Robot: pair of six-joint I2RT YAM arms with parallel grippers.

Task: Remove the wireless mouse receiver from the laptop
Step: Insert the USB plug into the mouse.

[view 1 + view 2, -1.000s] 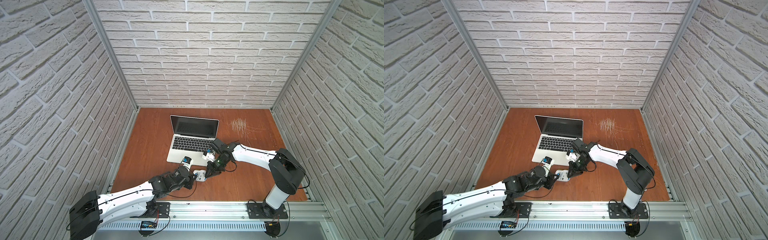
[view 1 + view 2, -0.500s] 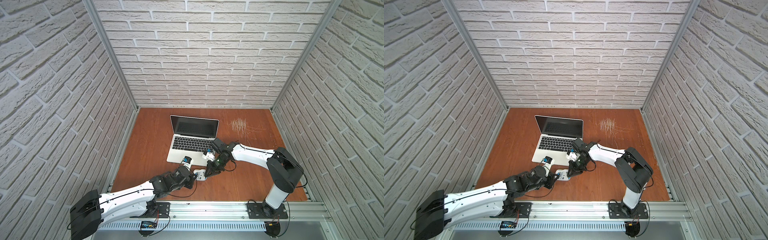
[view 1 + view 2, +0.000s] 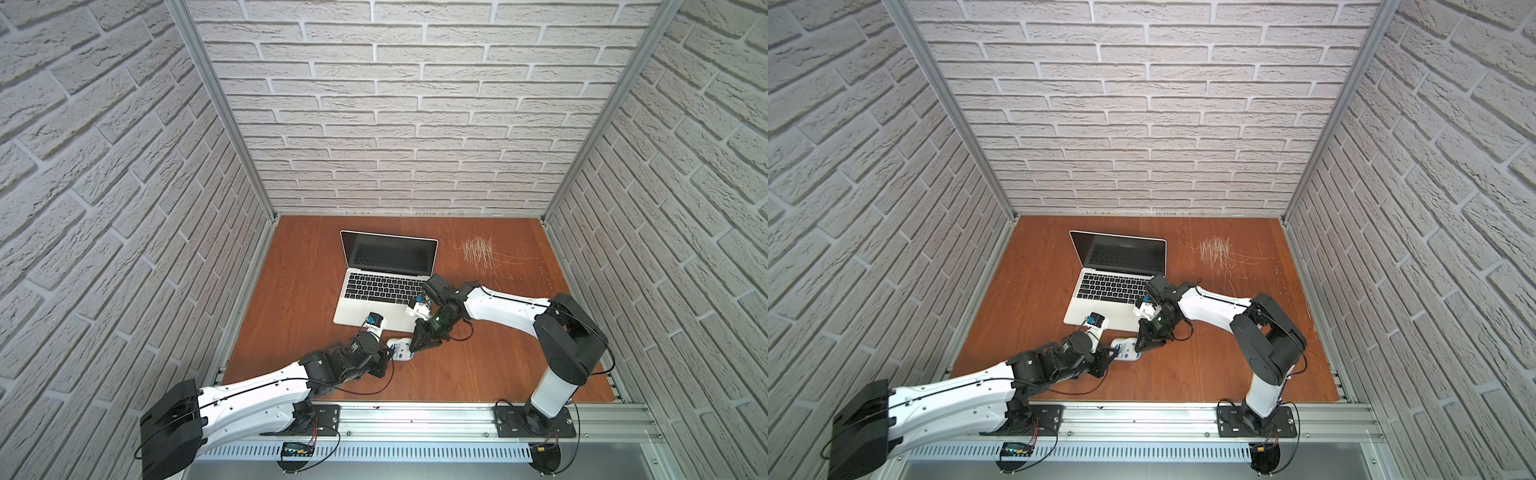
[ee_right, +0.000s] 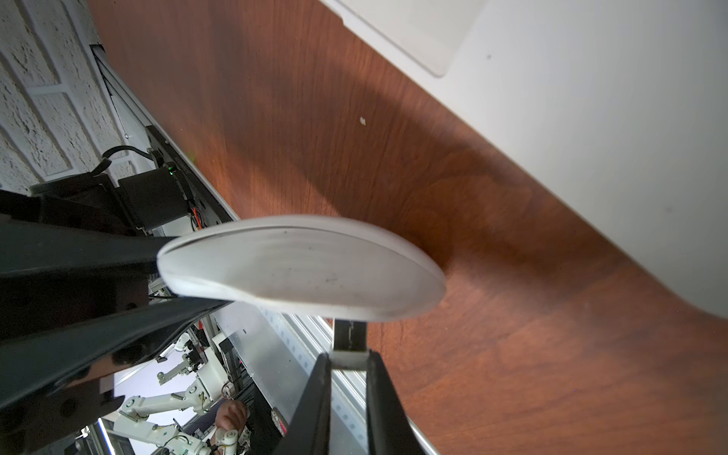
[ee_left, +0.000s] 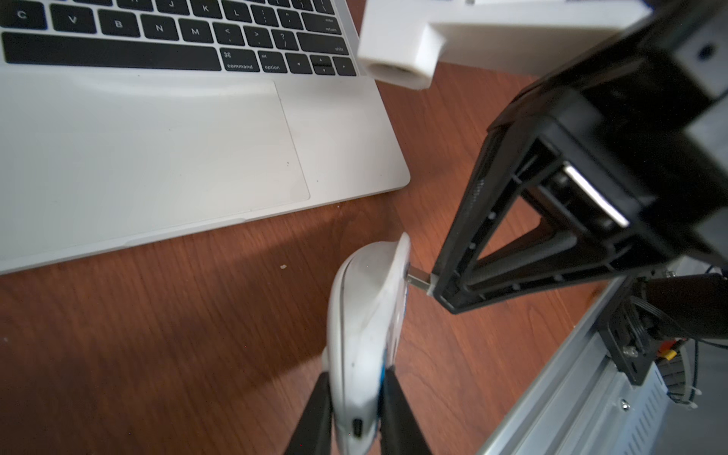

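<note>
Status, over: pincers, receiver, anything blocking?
Left pincer shut on mouse, held on edge. Right pincer shut on receiver, out of laptop, plug tip at mouse underside. Nothing blocking.

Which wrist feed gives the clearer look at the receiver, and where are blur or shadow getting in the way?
Left wrist view: receiver sharp against the mouse, right end effector housing blurred near the lens. Right wrist view: laptop soft, a shadow band darkens the table. Top views: receiver too small to tell.
</note>
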